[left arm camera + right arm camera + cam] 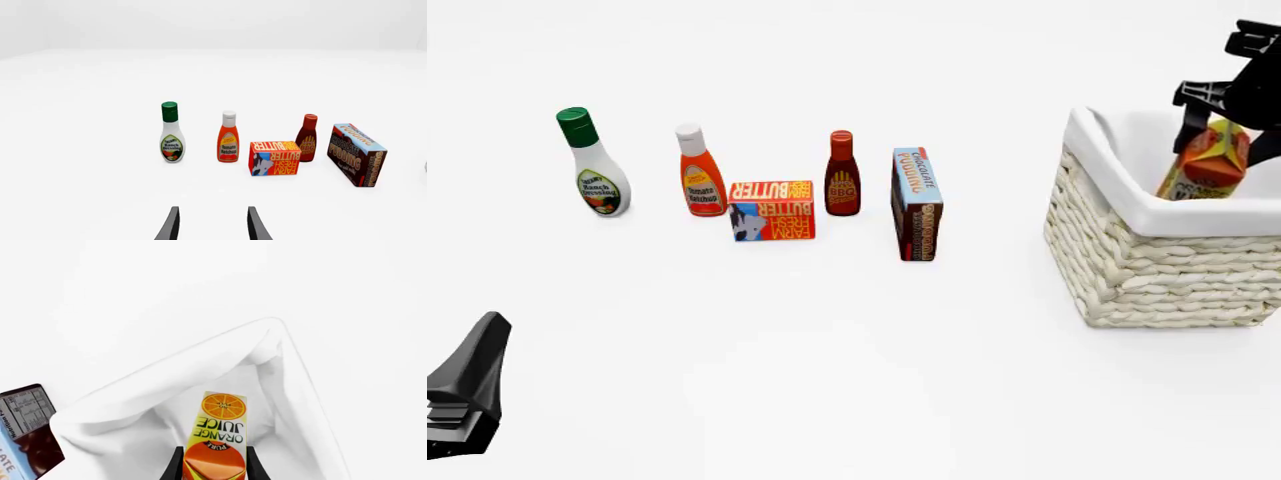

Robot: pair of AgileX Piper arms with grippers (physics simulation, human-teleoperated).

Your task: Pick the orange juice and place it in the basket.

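The orange juice [1206,160], an orange and yellow gable-top carton, hangs tilted over the inside of the basket [1174,270], its lower end hidden behind the white cloth rim. My right gripper [1217,112] is shut on its top. In the right wrist view the fingers [175,465] press both sides of the orange juice [217,432] above the basket's lining [200,370]. My left gripper [212,227] is open and holds nothing. It sits low at the near left [467,390], well short of the row of groceries.
A row stands on the table's left half: ranch dressing bottle [594,165], ketchup bottle [701,172], flat butter box [771,210], BBQ sauce bottle [842,175] and chocolate pudding box [916,203]. The pudding box is the one nearest the basket.
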